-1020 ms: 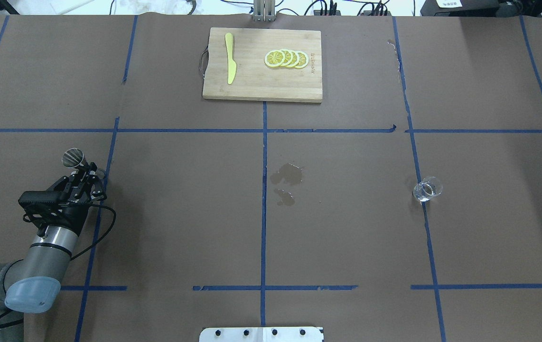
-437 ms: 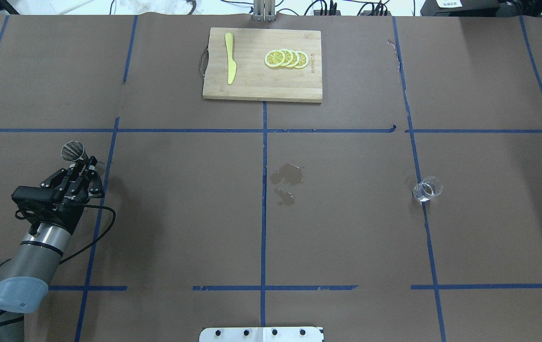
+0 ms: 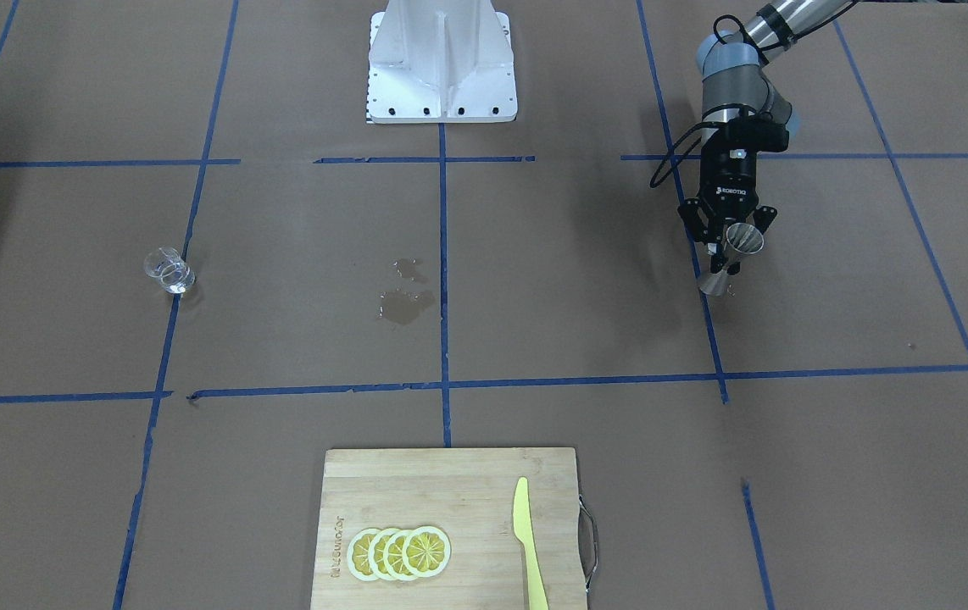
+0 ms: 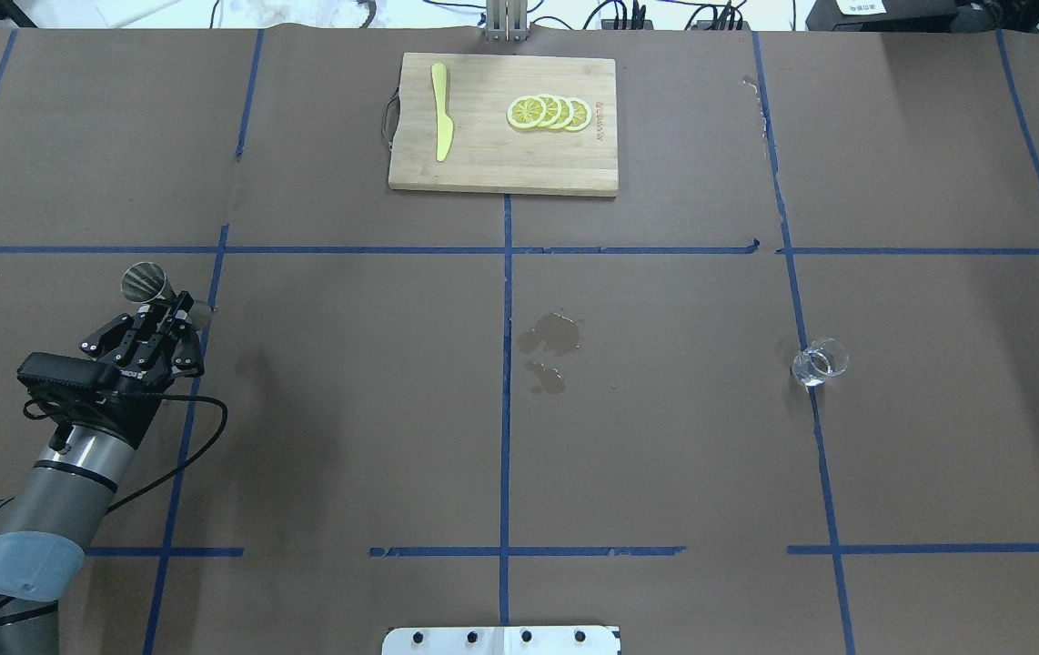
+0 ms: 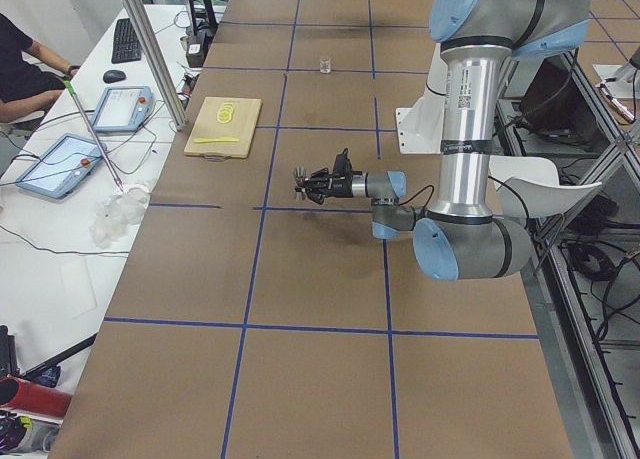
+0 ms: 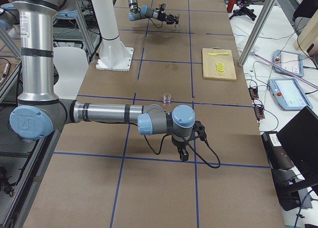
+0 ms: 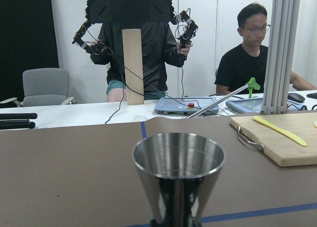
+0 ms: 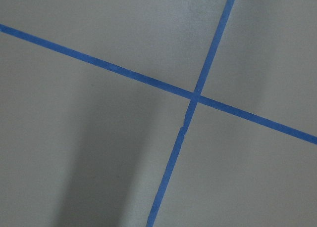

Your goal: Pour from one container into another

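Observation:
The steel jigger (image 4: 142, 281) (image 3: 742, 240) is at the table's left side, with my left gripper (image 4: 170, 316) (image 3: 726, 259) shut on its narrow waist. It stands upright in the left wrist view, where the jigger (image 7: 178, 165) fills the centre with its open cone up. Its foot is clear of the table. The clear glass cup (image 4: 820, 361) (image 3: 169, 271) stands alone far off on the right side, on a blue tape line. My right gripper (image 6: 183, 155) shows only in the exterior right view, low over the table; whether it is open, I cannot tell.
A wooden cutting board (image 4: 483, 168) at the far middle carries lemon slices (image 4: 549, 113) and a yellow knife (image 4: 441, 111). Wet stains (image 4: 549, 335) mark the brown paper at the centre. The robot's base plate (image 4: 501, 640) is at the near edge. One operator stands and another sits beyond the far edge.
The left arm has risen a little, and the jigger in its gripper has shifted slightly away from the robot. The glass cup has not moved.

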Motion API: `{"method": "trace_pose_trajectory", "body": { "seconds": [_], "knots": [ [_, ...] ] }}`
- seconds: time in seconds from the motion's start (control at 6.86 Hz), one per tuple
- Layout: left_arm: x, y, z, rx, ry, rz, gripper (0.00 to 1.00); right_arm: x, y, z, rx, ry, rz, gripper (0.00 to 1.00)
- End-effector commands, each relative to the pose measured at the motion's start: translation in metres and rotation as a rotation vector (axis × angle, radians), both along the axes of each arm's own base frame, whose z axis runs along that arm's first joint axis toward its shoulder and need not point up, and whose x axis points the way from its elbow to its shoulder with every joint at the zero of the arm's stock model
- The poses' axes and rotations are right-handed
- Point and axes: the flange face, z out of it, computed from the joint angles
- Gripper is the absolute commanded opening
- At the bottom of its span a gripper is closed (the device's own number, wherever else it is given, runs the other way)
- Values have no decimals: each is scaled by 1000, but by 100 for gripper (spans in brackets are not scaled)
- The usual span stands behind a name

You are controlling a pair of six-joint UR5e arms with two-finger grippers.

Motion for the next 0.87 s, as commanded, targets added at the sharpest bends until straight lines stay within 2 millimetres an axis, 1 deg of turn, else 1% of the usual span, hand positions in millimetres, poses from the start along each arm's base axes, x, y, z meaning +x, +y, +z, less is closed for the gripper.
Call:
{"method": "trace_pose_trajectory", "body": {
  "seconds": [0.0, 0.15, 0.29, 0.44, 0.58, 0.73],
  "knots": [
    [11, -1, -19, 15, 42, 44, 0, 0, -4, -5, 11, -1, 0, 100],
    [11, 0, -30, 27, 44, 71, 0, 0, -5, -6, 14, -1, 0, 100],
    [9, 1, -42, 64, -23, 76, 0, 0, -8, -12, 25, -2, 1, 100],
    [19, 0, -73, 100, -15, 80, 0, -2, -14, -23, 55, -6, -2, 100],
    [33, 2, -87, 108, 4, 91, 0, -9, -16, -28, 130, -13, -6, 100],
    [48, 5, -89, 108, 3, 108, 0, -23, -19, -38, 119, -36, 63, 100]
  ]
}}
